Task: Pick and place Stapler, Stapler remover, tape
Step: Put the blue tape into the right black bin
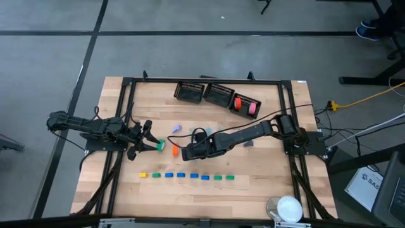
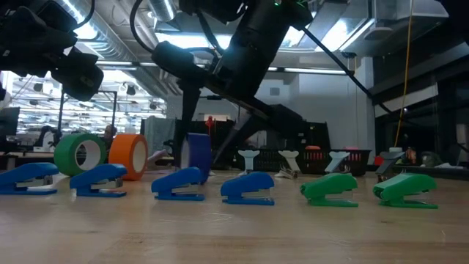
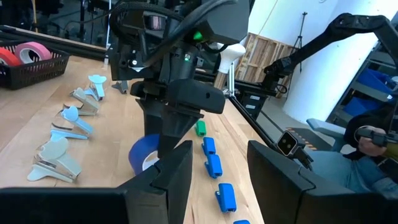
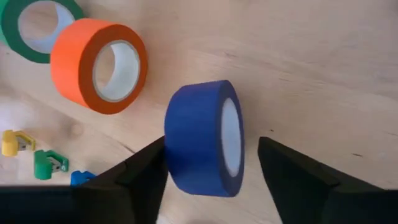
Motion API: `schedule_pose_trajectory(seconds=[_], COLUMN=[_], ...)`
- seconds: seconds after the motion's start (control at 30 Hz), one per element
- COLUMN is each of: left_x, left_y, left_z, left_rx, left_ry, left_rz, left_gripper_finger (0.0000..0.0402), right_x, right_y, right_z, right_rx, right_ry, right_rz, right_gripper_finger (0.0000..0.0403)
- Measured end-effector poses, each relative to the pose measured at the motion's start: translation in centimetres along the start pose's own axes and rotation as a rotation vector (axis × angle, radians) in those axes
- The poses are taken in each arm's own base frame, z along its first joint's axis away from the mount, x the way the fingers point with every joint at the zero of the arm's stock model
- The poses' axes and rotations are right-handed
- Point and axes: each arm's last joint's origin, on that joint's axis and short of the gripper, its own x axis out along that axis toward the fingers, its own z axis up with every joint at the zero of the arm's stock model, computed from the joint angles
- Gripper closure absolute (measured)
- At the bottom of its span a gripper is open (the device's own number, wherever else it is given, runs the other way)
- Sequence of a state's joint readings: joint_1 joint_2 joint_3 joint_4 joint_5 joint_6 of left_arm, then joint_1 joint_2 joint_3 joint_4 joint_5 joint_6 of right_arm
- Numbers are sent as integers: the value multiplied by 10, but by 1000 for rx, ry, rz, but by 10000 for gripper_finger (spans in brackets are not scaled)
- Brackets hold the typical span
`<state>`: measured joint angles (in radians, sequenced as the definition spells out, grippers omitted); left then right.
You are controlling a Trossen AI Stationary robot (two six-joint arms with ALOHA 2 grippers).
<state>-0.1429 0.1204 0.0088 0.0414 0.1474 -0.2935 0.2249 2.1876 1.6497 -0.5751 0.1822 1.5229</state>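
A blue tape roll [image 4: 199, 137] stands on its rim on the wooden table, next to an orange roll [image 4: 99, 65] and a green roll [image 4: 31, 25]. My right gripper [image 4: 211, 146] comes down slanting over the blue roll, open, with one finger on either side of its flat faces. A row of small staplers [image 1: 186, 175], one yellow, several blue and green, lies nearer the front edge. Pastel staple removers [image 3: 62, 124] sit farther back. My left gripper [image 3: 217, 155] waits open at the table's left, level, beside the green roll [image 1: 159, 145]. My right gripper straddles the blue roll from above, slanting. A gap shows between one finger [image 4: 280, 162] and the roll's open face [image 4: 231, 140]. The other finger [image 4: 146, 165] stands close against the opposite face; I cannot tell whether it touches. The roll rests on the table.
Three black baskets [image 1: 215, 95] stand at the far edge, the right one holding a red and a pink roll [image 1: 245, 104]. A white round thing [image 1: 288, 208] sits at the near right corner. Bare wood lies between the stapler row and the rolls.
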Motion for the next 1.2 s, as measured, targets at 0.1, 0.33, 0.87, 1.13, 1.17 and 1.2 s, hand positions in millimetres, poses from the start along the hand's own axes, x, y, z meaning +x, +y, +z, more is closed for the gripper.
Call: schedule_pose_trajectory(seconds=[0.1, 0.33, 0.87, 1.13, 1.17, 1.2], left_x=[0, 0, 0, 0, 0, 0], left_y=[0, 0, 0, 0, 0, 0], left_z=[0, 0, 0, 0, 0, 0], left_rx=[0, 0, 0, 0, 0, 0], left_ry=[0, 0, 0, 0, 0, 0], left_rz=[0, 0, 0, 0, 0, 0], left_gripper_finger=[251, 251, 251, 251, 251, 251], right_x=[0, 0, -25, -69, -73, -76], right_y=[0, 0, 1, 18, 19, 19], right_z=[0, 0, 10, 23, 24, 26], right_rx=[4, 38, 160, 116, 112, 109], right_ry=[0, -1, -12, -150, -171, -187], right_rz=[0, 1, -152, -238, -245, -253], right_gripper_finger=[208, 302, 302, 302, 301, 301])
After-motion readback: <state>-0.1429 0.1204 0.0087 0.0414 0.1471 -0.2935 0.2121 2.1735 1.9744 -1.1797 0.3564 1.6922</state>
